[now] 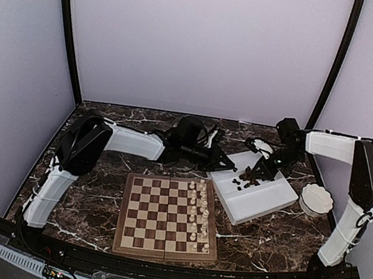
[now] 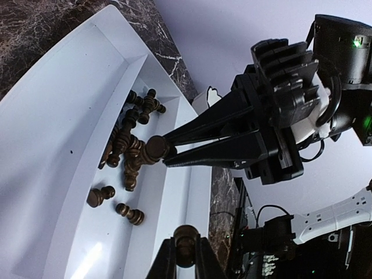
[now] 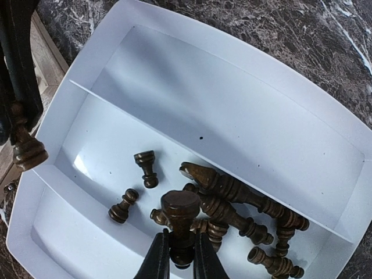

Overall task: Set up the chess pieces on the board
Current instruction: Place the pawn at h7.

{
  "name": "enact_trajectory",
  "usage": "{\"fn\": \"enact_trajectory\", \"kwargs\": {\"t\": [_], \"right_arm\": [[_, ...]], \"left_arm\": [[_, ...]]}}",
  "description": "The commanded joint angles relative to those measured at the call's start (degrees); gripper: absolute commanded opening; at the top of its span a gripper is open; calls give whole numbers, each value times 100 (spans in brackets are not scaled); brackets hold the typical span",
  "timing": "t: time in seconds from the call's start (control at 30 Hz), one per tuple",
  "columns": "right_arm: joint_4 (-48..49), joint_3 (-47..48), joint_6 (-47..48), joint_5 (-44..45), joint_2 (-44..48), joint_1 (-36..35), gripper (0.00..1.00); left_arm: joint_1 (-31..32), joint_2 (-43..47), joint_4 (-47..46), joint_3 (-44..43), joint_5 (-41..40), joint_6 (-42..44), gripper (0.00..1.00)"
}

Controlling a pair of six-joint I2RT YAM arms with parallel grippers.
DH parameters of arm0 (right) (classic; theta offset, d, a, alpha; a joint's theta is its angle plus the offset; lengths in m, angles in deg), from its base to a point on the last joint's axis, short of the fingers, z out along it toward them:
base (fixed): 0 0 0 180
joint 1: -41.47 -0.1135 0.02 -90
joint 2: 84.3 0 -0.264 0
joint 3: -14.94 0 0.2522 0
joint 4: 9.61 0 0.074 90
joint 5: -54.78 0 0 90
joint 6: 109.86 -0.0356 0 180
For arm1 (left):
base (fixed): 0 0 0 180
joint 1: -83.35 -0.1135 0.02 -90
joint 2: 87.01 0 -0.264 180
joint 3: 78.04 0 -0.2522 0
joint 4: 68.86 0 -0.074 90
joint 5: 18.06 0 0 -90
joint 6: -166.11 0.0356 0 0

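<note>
I have the left arm (image 1: 95, 141) reaching from its base at the near left across the table (image 1: 96, 182) toward the far middle. Near of it lies the board (image 1: 153, 222), flat and square to the near edge. Cream-white pieces (image 1: 198, 211) stand on it in 2 files along its right side; I see no dark ones on its squares from the top view. Just past the board's far right corner, the left end effector (image 2: 186, 250) hangs at the left end of the white divided tray (image 1: 265, 199). Its fingers are pinched narrow on 1 dark piece (image 3: 26, 148), which hangs with its base down and clear of the tray floor. The tray sits at an angle to the right of the board, touching its far right corner. The loose dark chess pieces (image 3: 232, 206) lie on their sides in 1 compartment. Most are heaped together, and 2 lie apart to the left in the right wrist view. Over that heap the right end effector (image 3: 179, 241) is also drawn narrow, gripping a second dark piece (image 3: 180, 204) by its stem with its round base turned toward the wrist camera. The 2 end effectors are close together but not touching. Right of the tray sits a small white bowl (image 1: 316, 199), and beyond it the right arm (image 1: 371, 174) rises at the table's right edge.
</note>
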Motion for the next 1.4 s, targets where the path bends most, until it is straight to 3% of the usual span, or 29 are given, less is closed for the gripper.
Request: {"fn": "enact_trajectory", "kwargs": {"t": [0.0,0.23,0.33,0.5,0.7,1.37], "right_arm": [[200,-41,-82,-135,70,-27,3],[569,-517,-84,-247,243,-23,5],[618,-553,-82,-256,278,-27,5],[646,-570,-57,-211,232,-26,5],[627,-542,-40,-237,224,-22,5],[581,-572,-56,-237,323,-26,5]], "left_arm": [[25,700,1034,-366,-59,860,0],[29,1925,4111,-329,-2001,3478,0],[24,2603,5100,233,-3105,4049,0],[29,3352,6031,1211,-4062,4456,0],[5,3546,6065,1861,-4166,4232,0],[-360,3149,5762,2424,-4205,3823,0]]}}
